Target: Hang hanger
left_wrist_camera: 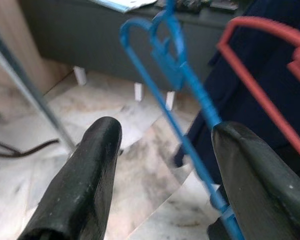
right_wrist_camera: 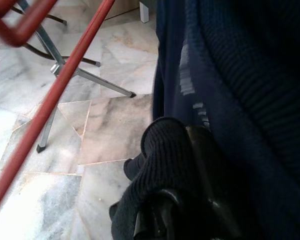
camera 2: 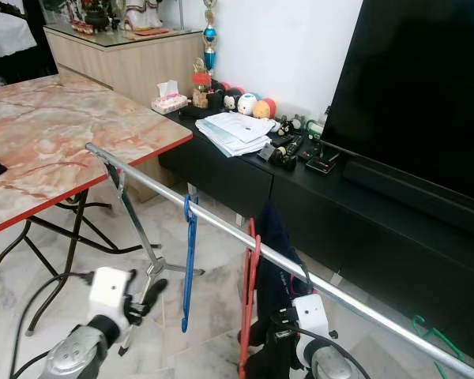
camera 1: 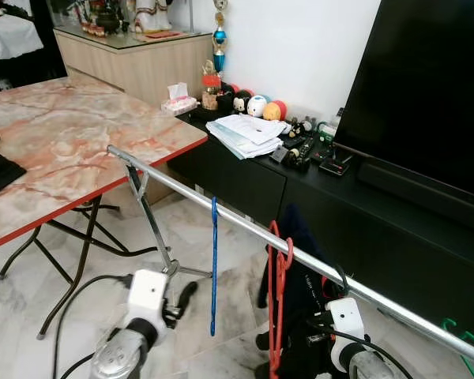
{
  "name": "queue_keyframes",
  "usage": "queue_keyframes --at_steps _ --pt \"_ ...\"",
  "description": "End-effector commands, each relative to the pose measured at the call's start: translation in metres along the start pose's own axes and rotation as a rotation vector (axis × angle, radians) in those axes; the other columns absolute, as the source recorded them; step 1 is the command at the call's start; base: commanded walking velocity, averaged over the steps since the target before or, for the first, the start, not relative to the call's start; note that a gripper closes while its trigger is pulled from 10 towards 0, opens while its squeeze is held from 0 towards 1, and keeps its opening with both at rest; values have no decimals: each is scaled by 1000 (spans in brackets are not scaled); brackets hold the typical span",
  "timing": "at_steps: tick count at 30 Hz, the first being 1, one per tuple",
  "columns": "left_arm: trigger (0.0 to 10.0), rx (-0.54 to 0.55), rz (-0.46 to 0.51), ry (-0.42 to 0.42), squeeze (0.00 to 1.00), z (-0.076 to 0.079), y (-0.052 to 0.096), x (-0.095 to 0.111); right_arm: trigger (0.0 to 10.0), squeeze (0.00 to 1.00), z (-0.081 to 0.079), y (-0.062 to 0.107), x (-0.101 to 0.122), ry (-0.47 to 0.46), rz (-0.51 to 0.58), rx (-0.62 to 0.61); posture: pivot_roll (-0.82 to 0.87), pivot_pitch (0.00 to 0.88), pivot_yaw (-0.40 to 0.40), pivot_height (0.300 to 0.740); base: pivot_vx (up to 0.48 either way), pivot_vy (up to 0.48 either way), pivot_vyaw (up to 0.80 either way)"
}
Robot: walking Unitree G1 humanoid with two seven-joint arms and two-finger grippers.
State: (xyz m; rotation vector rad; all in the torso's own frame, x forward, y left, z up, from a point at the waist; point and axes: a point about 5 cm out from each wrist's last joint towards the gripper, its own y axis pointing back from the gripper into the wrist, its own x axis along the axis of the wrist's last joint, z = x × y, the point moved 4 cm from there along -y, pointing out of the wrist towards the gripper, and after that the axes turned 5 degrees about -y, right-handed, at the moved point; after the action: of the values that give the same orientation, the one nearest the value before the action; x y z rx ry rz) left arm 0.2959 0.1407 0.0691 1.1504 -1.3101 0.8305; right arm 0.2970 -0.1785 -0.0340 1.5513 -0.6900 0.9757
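The blue hanger (camera 1: 214,268) hangs by its hook on the rail (camera 1: 245,228), nearer its left end. The left gripper (left_wrist_camera: 162,185) sits low beside the rail, fingers apart and off the hanger, which suggests the hanger is already released. A red hanger (camera 1: 278,304) with a dark garment (camera 1: 304,292) hangs further along the rail. The right gripper (right_wrist_camera: 185,200) is buried in that garment; finger state cannot be told.

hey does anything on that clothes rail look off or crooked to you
Nothing looks damaged. The thin blue plastic hanger hangs empty and straight from the silver metal rail, and the open left gripper is beside it. The dark navy knitted garment by the red hanger droops bunched, its cloth draped over the right gripper.
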Motion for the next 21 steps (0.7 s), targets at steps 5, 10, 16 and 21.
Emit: queue_keyframes --at_steps 5,10,16,21 --pt "10000 -3 11 -24 0 -7 -12 13 10000 0 7 3 -1 -7 6 -24 125 0 -39 740 0 0 0" --pt "10000 15 -18 40 1000 -14 -28 18 10000 0 10 5 -5 -2 -6 -32 122 0 -43 740 0 0 0" --pt "10000 17 -75 71 1000 -12 -53 20 10000 0 11 4 -6 -1 -14 -35 109 0 -49 740 0 0 0" --pt "10000 -56 -101 53 1000 2 -77 31 10000 0 12 5 -6 1 -16 -35 88 0 -51 740 0 0 0"
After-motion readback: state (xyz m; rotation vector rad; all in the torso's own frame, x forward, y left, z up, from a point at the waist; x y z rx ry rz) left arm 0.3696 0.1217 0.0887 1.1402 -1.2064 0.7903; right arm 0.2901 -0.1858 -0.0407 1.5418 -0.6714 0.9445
